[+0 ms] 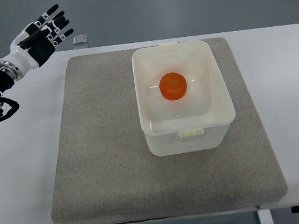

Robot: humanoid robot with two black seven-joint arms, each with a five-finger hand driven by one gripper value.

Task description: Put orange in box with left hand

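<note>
Left hand (42,31) spread, empty, far from box (212,80) holding orange (172,86).

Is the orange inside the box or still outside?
Inside. The orange sits on the bottom of the box, walls all around it. The left hand is far off, open and empty.

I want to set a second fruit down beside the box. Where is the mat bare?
The grey mat is bare across its whole left part, between its left edge and the white box, and in a strip along its near edge. Right of the box only a narrow band remains. The box already holds the orange. The left hand, fingers spread, hovers off the mat's far-left corner.
</note>
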